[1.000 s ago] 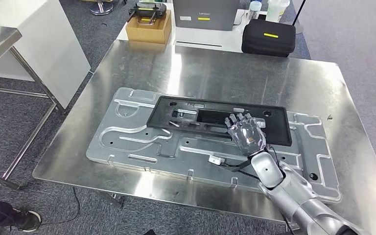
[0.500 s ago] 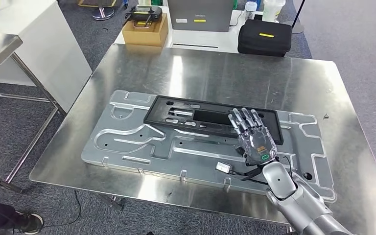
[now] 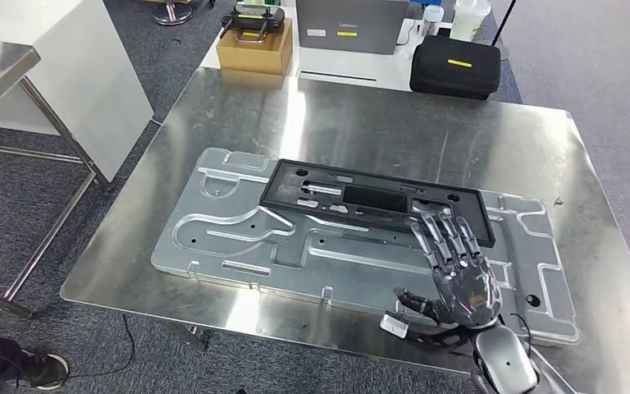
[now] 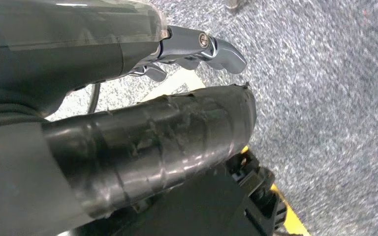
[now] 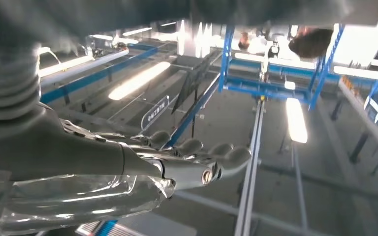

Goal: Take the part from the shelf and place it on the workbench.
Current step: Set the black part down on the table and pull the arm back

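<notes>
- My right hand [image 3: 458,275] hangs over the near right part of the workbench [image 3: 426,123], palm down, fingers spread and straight — it holds nothing.
- From my right wrist, the same hand [image 5: 177,164] shows with its fingers [image 5: 226,156] stretched out side by side against a ceiling with strip lights and blue beams; the thumb lies along them and nothing sits between them.
- The part [image 3: 377,201], a long black frame with cut-out windows and small holes, lies flat on the grey metal fixture plate [image 3: 238,238], along its far edge and toward the right.
- My right fingertips [image 3: 435,220] reach over the near right end of the part; I cannot tell whether they touch it or hover just above.
- The fixture plate, with its milled channels, lies flat on the steel workbench and covers much of its near half.
- A small white connector on a dark cable [image 3: 395,322] sits just beside my right wrist at the near edge of the plate.
- My left hand [image 4: 192,46] hangs above grey carpet; its fingers look partly curled with nothing between them, but I cannot tell for certain how it is set.
- Beyond the workbench stand a cardboard box [image 3: 253,45], a grey case [image 3: 349,25] and a black bag [image 3: 455,67] — all well apart from the part.
</notes>
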### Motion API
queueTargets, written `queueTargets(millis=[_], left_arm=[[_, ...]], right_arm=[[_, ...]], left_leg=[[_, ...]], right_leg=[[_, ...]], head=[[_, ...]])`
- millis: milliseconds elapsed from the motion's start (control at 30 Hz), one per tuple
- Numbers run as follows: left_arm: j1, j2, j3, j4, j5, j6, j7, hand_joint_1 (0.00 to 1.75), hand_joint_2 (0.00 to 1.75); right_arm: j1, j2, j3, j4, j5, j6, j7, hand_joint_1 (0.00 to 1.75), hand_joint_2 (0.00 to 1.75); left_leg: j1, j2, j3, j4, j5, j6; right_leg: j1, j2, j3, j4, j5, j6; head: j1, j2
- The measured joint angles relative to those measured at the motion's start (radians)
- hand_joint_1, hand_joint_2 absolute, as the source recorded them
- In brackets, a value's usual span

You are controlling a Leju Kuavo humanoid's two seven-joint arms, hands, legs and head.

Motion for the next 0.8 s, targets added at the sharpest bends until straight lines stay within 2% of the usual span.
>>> queueTargets(millis=[67,100,133,167,233,300,367,433,467,500,567,600,633,667,700,733,800], left_arm=[[0.003,0.0,0.004,0.0,0.008,0.004,-0.003,0.0,0.0],[0.004,0.001,0.006,0.0,0.01,0.006,-0.004,0.0,0.0],[0.006,0.001,0.007,0.0,0.011,0.007,-0.005,0.0,0.0],[0.008,0.002,0.008,0.0,0.012,0.008,-0.006,0.0,0.0],[0.009,0.002,0.01,0.0,0.012,0.009,-0.007,0.0,0.0],[0.009,0.002,0.01,0.0,0.012,0.01,-0.008,0.0,0.0],[0.009,0.002,0.01,0.0,0.012,0.011,-0.009,0.0,0.0],[0.009,0.002,0.011,0.0,0.012,0.012,-0.011,0.0,0.0],[0.009,0.003,0.012,0.0,0.012,0.013,-0.011,0.0,0.0],[0.009,0.003,0.012,0.0,0.012,0.013,-0.011,0.0,0.0],[0.01,0.003,0.014,0.0,0.012,0.013,-0.011,0.0,0.0],[0.011,0.003,0.014,0.0,0.012,0.013,-0.011,0.0,0.0],[0.012,0.003,0.015,0.0,0.012,0.013,-0.011,0.0,0.0],[0.013,0.004,0.016,0.0,0.012,0.014,-0.011,0.0,0.0],[0.013,0.004,0.016,0.0,0.013,0.015,-0.01,0.0,0.0],[0.013,0.005,0.017,0.0,0.013,0.018,-0.009,0.0,0.0],[0.012,0.005,0.019,0.0,0.016,0.026,-0.008,0.0,0.0]], right_arm=[[0.072,0.031,-0.07,-0.106,-0.021,0.0,-0.106,0.0,0.0],[0.108,0.057,-0.108,-0.156,-0.041,0.0,-0.174,0.0,0.0],[0.139,0.084,-0.147,-0.2,-0.064,-0.001,-0.233,0.0,0.0],[0.164,0.108,-0.183,-0.238,-0.084,-0.001,-0.273,0.0,0.0],[0.193,0.141,-0.239,-0.297,-0.104,-0.001,-0.299,0.0,0.0],[0.212,0.161,-0.276,-0.34,-0.107,-0.001,-0.305,0.0,0.0],[0.228,0.178,-0.302,-0.369,-0.108,-0.001,-0.309,0.0,0.0],[0.239,0.19,-0.32,-0.391,-0.108,-0.001,-0.309,0.0,0.0],[0.243,0.195,-0.326,-0.4,-0.108,-0.001,-0.31,0.0,0.0],[0.246,0.2,-0.331,-0.407,-0.108,-0.001,-0.31,0.0,0.0],[0.251,0.208,-0.338,-0.416,-0.108,-0.001,-0.31,0.0,0.0],[0.253,0.211,-0.341,-0.418,-0.107,-0.001,-0.31,0.0,0.0],[0.256,0.214,-0.342,-0.419,-0.111,-0.001,-0.315,0.0,0.0],[0.258,0.219,-0.345,-0.42,-0.127,-0.001,-0.335,0.0,0.0],[0.26,0.233,-0.352,-0.421,-0.163,-0.001,-0.38,0.0,0.0],[0.263,0.257,-0.368,-0.422,-0.22,-0.001,-0.454,0.0,0.0],[0.27,0.336,-0.425,-0.425,-0.367,-0.001,-0.648,0.0,0.0]], left_leg=[[-0.003,0.001,0.0,0.0,-0.001,0.005],[-0.005,0.001,0.0,0.001,-0.002,0.006],[-0.007,0.001,0.0,0.002,-0.003,0.007],[-0.008,0.001,0.001,0.003,-0.005,0.007],[-0.01,0.001,0.004,0.005,-0.008,0.005],[-0.014,0.001,0.005,0.008,-0.012,-0.002],[-0.014,0.001,0.006,0.007,-0.014,-0.013],[-0.013,0.003,0.005,0.013,-0.022,-0.024],[-0.013,0.003,-0.001,0.03,-0.036,-0.03],[-0.011,0.004,-0.018,0.071,-0.063,-0.034],[-0.007,0.004,-0.074,0.198,-0.13,-0.041],[-0.005,0.004,-0.102,0.259,-0.153,-0.045],[-0.003,0.004,-0.115,0.286,-0.155,-0.048],[-0.001,0.004,-0.108,0.274,-0.137,-0.05],[0.001,0.004,-0.084,0.224,-0.104,-0.051],[0.003,0.004,-0.049,0.152,-0.069,-0.051],[0.002,0.004,0.006,0.039,-0.03,-0.047]], right_leg=[[0.001,0.0,-0.062,0.131,-0.063,0.001],[0.002,0.0,-0.087,0.181,-0.079,0.001],[0.002,0.0,-0.095,0.197,-0.075,0.0],[0.002,0.0,-0.084,0.173,-0.052,-0.002],[0.004,-0.001,-0.017,0.04,0.013,-0.012],[0.01,-0.001,0.032,-0.062,0.044,-0.021],[0.017,0.001,0.039,-0.079,0.046,-0.026],[0.012,0.001,0.044,-0.087,0.051,-0.036],[0.009,0.0,0.047,-0.091,0.054,-0.043],[0.006,-0.001,0.049,-0.096,0.057,-0.048],[0.008,-0.003,0.049,-0.096,0.058,-0.053],[0.008,-0.003,0.048,-0.095,0.057,-0.053],[0.008,-0.003,0.047,-0.094,0.057,-0.053],[0.008,-0.002,0.047,-0.092,0.056,-0.052],[0.008,-0.001,0.048,-0.09,0.055,-0.051],[0.007,0.0,0.048,-0.088,0.053,-0.049],[0.01,0.0,0.046,-0.081,0.049,-0.041]], head=[[0.0,0.0],[0.0,0.0],[0.0,0.0],[0.0,0.0],[0.0,0.0],[0.0,0.0],[0.0,0.0],[-0.001,0.0],[-0.002,0.0],[-0.002,0.0],[-0.004,0.0],[-0.004,0.0],[-0.004,0.0],[-0.004,0.0],[-0.004,0.0],[-0.004,0.0],[-0.004,0.0]])
